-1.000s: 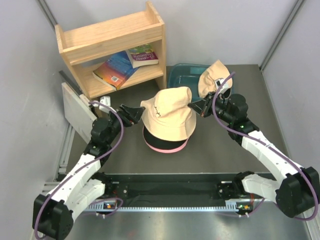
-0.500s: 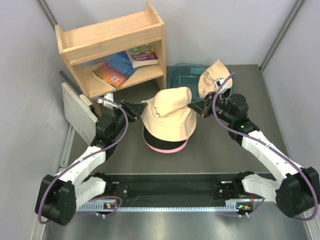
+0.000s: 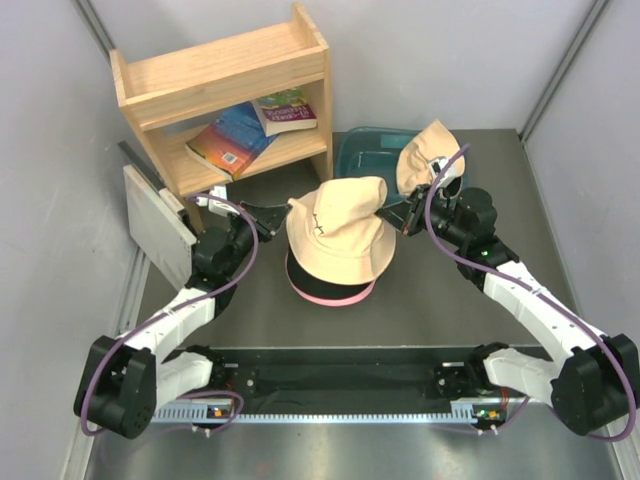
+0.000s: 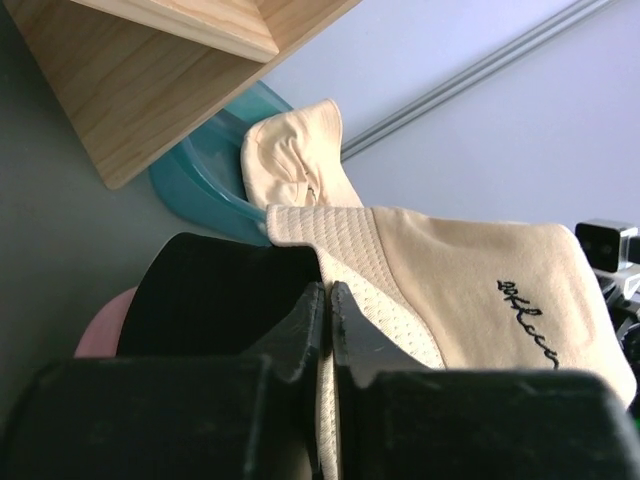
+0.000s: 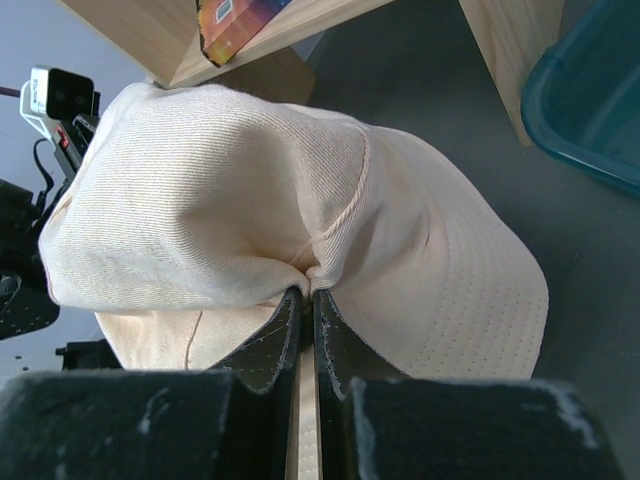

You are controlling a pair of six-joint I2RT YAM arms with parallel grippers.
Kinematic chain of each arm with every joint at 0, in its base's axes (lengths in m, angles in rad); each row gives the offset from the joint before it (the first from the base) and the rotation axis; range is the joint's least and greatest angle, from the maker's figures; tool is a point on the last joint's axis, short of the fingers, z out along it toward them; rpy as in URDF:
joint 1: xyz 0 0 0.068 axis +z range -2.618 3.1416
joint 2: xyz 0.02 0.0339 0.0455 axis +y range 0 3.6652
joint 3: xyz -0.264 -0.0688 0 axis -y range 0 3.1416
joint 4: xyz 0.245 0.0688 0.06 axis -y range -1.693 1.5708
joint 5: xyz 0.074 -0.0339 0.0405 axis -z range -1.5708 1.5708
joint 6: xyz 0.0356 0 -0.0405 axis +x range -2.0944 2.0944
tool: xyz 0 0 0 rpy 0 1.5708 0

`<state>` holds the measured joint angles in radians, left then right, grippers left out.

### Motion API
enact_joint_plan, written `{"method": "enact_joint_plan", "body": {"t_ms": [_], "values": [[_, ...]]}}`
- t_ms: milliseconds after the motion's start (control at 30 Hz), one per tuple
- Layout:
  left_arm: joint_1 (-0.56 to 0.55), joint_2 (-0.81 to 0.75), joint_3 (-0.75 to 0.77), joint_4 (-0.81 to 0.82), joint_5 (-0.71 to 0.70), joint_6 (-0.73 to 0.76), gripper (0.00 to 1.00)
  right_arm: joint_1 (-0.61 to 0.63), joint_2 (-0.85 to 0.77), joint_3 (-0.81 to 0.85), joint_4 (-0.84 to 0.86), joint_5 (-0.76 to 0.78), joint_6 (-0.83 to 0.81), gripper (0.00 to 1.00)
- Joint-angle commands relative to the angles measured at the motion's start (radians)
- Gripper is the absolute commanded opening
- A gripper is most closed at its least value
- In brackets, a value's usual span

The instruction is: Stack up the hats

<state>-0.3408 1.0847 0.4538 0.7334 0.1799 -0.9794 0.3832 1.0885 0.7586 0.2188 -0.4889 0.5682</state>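
Over the black hat (image 3: 299,273), itself on the pink hat (image 3: 335,298) on the desk (image 3: 440,310), hangs the beige hat (image 3: 335,235). Left pincer (image 4: 327,289) has moved in and now pinches its brim; right pincer (image 5: 308,293) stays clamped on the crown. Judgement: ready to lower.

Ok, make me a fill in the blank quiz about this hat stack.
The left fingers and right fingers are shut on the top hat, which is ____. The middle hat is ____. The bottom hat is ____. The spare hat rests on the teal ____. Missing: tan, black, pink, tub.
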Motion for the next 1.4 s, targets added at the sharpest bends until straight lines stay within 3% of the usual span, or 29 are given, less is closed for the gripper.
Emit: {"method": "enact_joint_plan", "body": {"t_ms": [0, 100, 133, 200, 233, 333, 467, 667, 1100, 1367], "values": [[0.0, -0.006, -0.004, 0.049, 0.015, -0.005, 0.0, -0.003, -0.032, -0.005, 0.005, -0.033, -0.01, 0.04], [0.002, -0.009, -0.012, 0.034, -0.003, -0.005, 0.0, -0.006, -0.076, -0.004, -0.03, -0.017, -0.016, 0.25], [0.002, -0.011, -0.015, 0.032, -0.008, -0.004, 0.0, -0.013, -0.085, -0.004, -0.042, -0.004, -0.017, 0.42], [0.002, -0.014, -0.023, 0.024, -0.017, -0.007, 0.0, -0.018, -0.117, -0.007, -0.093, 0.018, -0.018, 0.61], [0.002, -0.02, -0.024, 0.018, -0.02, -0.008, 0.0, -0.03, -0.128, -0.01, -0.111, 0.045, -0.01, 0.76], [0.002, -0.031, -0.033, -0.009, -0.04, -0.005, 0.0, -0.055, -0.174, -0.051, -0.154, 0.084, 0.042, 0.89], [0.002, -0.046, -0.056, -0.02, -0.071, -0.002, 0.0, -0.067, -0.231, -0.159, -0.104, 0.078, 0.134, 0.92], [0.002, -0.074, -0.078, -0.064, -0.103, 0.01, 0.0, -0.067, -0.292, -0.385, 0.1, 0.055, 0.294, 0.92], [0.002, -0.158, -0.113, -0.163, -0.14, 0.041, 0.0, -0.066, -0.141, -0.508, 0.47, -0.039, 0.441, 0.77], [0.002, -0.169, -0.116, -0.18, -0.145, 0.05, 0.0, -0.053, -0.095, -0.519, 0.563, -0.048, 0.472, 0.73]]}}
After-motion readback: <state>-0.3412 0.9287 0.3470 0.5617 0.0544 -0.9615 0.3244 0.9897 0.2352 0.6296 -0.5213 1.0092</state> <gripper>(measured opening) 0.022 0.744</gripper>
